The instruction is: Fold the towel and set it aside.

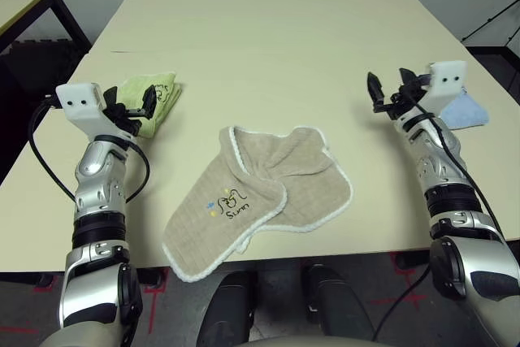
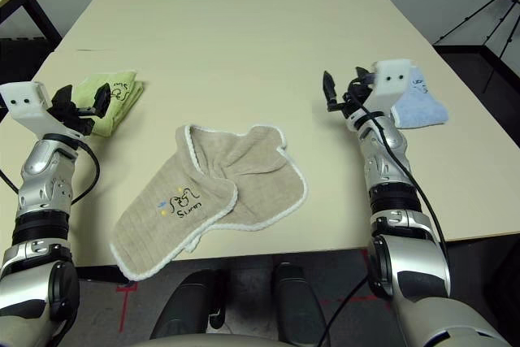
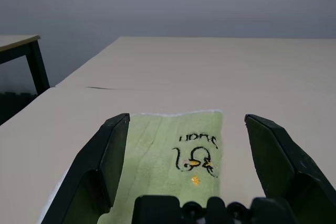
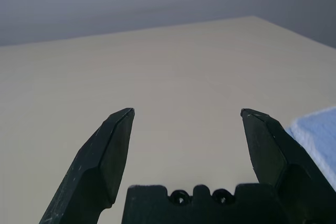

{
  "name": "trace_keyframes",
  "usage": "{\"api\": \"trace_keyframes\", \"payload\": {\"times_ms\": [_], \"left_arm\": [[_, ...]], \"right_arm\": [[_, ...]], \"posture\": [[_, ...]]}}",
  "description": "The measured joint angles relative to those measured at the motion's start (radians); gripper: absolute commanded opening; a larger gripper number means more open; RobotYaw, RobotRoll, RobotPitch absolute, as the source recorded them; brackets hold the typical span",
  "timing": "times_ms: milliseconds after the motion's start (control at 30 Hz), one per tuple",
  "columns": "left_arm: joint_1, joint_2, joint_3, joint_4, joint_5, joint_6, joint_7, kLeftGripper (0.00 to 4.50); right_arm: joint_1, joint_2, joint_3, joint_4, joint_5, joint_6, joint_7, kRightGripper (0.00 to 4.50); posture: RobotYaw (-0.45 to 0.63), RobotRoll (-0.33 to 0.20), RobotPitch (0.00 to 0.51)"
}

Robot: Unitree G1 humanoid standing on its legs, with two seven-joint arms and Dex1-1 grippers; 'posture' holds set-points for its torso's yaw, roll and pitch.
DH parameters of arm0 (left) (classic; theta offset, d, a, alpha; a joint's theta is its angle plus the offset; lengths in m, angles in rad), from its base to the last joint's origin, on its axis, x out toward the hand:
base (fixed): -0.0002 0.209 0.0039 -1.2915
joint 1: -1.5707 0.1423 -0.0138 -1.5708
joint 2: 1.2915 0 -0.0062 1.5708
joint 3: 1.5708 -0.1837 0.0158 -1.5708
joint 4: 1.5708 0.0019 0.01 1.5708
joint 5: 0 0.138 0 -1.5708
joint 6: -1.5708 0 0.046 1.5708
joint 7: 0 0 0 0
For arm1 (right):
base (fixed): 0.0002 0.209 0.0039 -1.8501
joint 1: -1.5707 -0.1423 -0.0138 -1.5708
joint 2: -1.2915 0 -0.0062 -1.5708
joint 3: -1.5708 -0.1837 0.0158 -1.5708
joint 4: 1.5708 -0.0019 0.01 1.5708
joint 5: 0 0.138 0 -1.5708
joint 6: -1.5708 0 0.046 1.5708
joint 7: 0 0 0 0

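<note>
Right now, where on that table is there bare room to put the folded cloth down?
The far half of the table is bare, past the beige towel. A bare strip also lies between the green towel by the left pincer and the blue towel by the right pincer. The near edge is crowded: the beige towel hangs over it.

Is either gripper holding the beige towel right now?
No. The towel lies crumpled on the table between the arms, while the left gripper and right gripper hover open, apart from it.
</note>
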Motion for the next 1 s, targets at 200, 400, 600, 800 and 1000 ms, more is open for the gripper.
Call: {"api": "trace_keyframes", "payload": {"times_ms": [200,400,600,800,1000], "left_arm": [[0.007,-0.01,-0.003,-0.001,0.005,-0.005,0.008,4.46],[0.008,0.001,-0.002,0.003,-0.002,0.007,-0.019,4.46],[0.007,0.058,-0.003,0.003,-0.085,0.148,-0.214,4.46],[-0.039,0.178,-0.018,0.076,-0.108,0.201,-0.431,4.46],[-0.051,0.212,-0.027,0.084,-0.13,0.227,-0.583,4.46]], "right_arm": [[0.002,0.003,0.012,0.007,-0.016,-0.004,-0.018,4.44],[0.0,-0.04,0.018,0.048,-0.037,-0.022,0.023,4.44],[-0.002,-0.041,0.025,0.059,-0.038,-0.023,0.076,4.44],[-0.028,-0.044,0.038,0.066,-0.041,-0.019,0.117,4.44],[-0.043,-0.058,0.05,0.071,-0.042,-0.01,0.161,4.44]], "posture": [[0.01,0.0,0.103],[0.02,0.0,0.1],[0.04,0.0,0.104],[0.04,0.0,0.109],[0.04,0.0,0.112]]}}
